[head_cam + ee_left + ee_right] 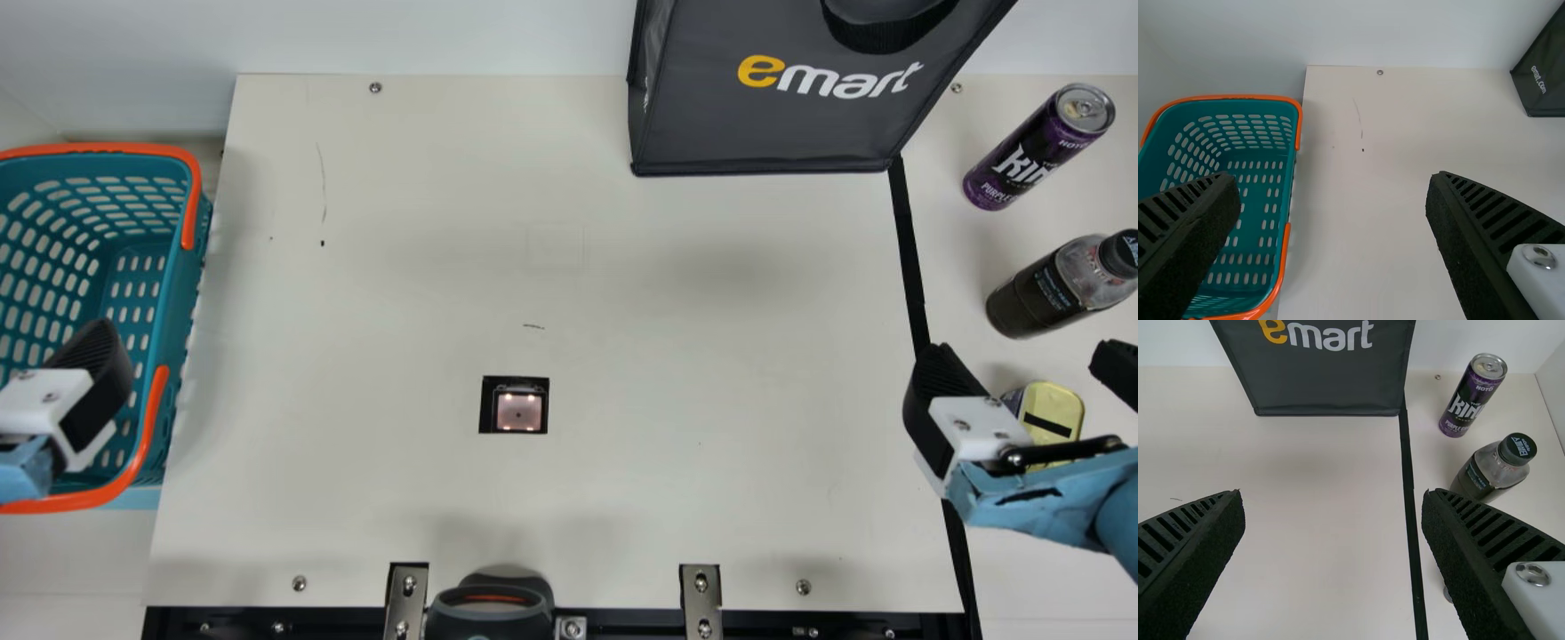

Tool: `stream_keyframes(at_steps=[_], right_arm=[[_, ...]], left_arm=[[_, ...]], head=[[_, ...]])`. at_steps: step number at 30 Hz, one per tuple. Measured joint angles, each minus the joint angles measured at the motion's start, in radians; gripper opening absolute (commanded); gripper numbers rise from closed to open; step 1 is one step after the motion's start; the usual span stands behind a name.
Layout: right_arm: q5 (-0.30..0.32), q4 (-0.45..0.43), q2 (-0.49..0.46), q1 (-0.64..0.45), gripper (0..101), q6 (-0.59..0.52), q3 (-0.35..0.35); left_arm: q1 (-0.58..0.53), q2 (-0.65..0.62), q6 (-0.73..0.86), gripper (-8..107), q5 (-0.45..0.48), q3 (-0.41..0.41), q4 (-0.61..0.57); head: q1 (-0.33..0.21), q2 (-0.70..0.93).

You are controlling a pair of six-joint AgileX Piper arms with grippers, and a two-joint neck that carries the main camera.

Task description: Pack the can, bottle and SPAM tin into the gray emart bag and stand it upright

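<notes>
Both arms' jaws hang parted and empty as the can (1036,147), bottle (1053,286) and tin (1058,409) sit outside the upright bag (765,129), along the main view's right. Packing appears unstarted; the right jaws should next grip one item and carry it bagward.
</notes>
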Motion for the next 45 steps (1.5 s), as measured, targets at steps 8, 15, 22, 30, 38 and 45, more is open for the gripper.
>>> stream_keyframes(at_steps=[8,15,22,30,38,45], right_arm=[[-0.001,0.000,0.000,0.000,95,0.000,0.000],[-0.001,0.000,0.000,0.000,95,0.000,0.000],[-0.001,0.000,0.000,0.000,95,0.000,0.000],[-0.001,0.000,0.000,0.000,95,0.000,0.000],[0.000,0.000,0.000,0.000,95,0.000,0.000],[0.000,0.000,0.000,0.000,95,0.000,0.000]], left_arm=[[0.000,0.000,0.000,90,0.000,0.000,0.000],[0.000,0.000,0.000,90,0.000,0.000,0.000],[0.000,0.000,0.000,90,0.000,0.000,0.000],[0.000,0.000,0.000,90,0.000,0.000,0.000],[0.000,0.000,0.000,90,0.000,0.000,0.000],[0.000,0.000,0.000,90,0.000,0.000,0.000]], head=[[-0.120,-0.137],[-0.285,-0.296],[-0.299,-0.319],[-0.299,-0.319],[-0.298,-0.318],[-0.299,-0.319]])
